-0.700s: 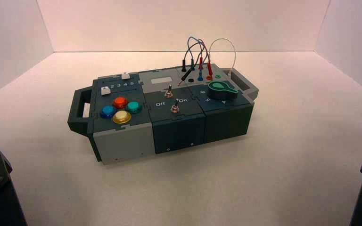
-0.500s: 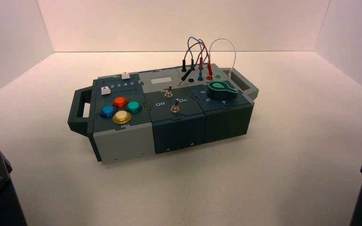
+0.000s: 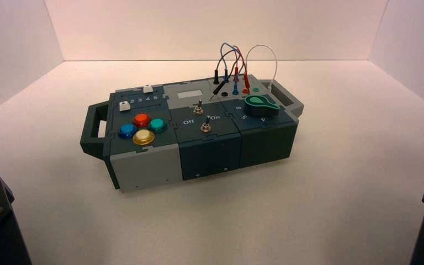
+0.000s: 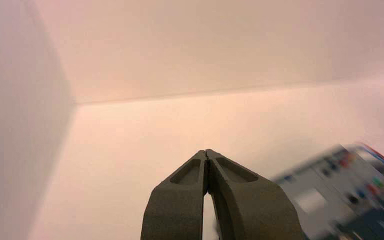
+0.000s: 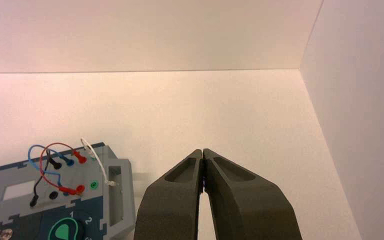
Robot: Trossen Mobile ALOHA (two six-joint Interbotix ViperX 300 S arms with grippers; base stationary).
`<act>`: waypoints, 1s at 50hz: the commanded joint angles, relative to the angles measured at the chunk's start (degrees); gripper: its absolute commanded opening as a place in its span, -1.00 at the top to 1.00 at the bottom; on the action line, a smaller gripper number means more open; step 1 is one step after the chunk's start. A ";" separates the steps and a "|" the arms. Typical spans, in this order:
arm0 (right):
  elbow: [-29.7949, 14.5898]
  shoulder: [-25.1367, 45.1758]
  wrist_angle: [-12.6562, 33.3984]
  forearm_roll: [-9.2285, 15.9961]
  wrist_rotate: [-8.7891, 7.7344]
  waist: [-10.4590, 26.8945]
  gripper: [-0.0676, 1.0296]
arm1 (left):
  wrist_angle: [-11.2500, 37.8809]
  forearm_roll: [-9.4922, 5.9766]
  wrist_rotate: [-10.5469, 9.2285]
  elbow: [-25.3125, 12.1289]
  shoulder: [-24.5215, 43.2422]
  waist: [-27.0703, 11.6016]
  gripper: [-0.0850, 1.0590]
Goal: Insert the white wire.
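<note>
White wire [image 5: 98, 159] arches at your box's [image 3: 210, 124] right end, one end at the socket panel [image 5: 40, 185], the other at the right handle [image 5: 120, 192]. Your left jaws [image 4: 206, 151] and right jaws [image 5: 203, 151] are closed, both empty, clear of the box.

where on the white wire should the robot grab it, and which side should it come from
Probably by the plug at its loose end, beside the box's right handle, coming from above and the right with the right gripper. The lead arches up, thin and bendy-looking, so gripping mid-arch might let the tip swing; the other leads crowd its left.
</note>
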 commanded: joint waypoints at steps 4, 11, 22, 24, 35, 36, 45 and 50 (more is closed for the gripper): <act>-2.37 1.67 0.26 0.26 0.18 -0.09 0.91 | 3.16 -1.41 -3.43 -4.04 6.33 -8.88 0.91; -2.64 3.34 0.97 0.26 0.09 -0.09 0.91 | 6.15 -2.02 -4.57 -7.21 11.51 -15.21 0.91; -3.34 5.98 2.02 0.26 0.09 -0.09 0.91 | 10.20 -2.11 -4.48 -13.18 20.74 -22.41 0.91; -3.52 6.59 2.29 0.26 0.09 -0.09 0.91 | 10.63 -2.11 -4.48 -14.24 22.32 -23.73 0.91; -4.22 8.96 3.16 0.26 0.09 0.09 0.91 | 12.83 -2.20 -4.48 -18.28 30.23 -29.00 0.91; -4.31 9.23 3.25 0.35 0.09 0.00 0.91 | 13.01 -2.20 -4.57 -18.90 31.55 -30.15 0.91; -4.39 10.02 3.78 0.79 0.09 0.26 0.91 | 13.10 -2.11 -4.57 -22.94 39.20 -34.01 0.91; -4.39 10.02 3.87 1.05 0.09 0.62 0.91 | 12.83 -2.20 -4.57 -25.22 42.98 -35.24 0.91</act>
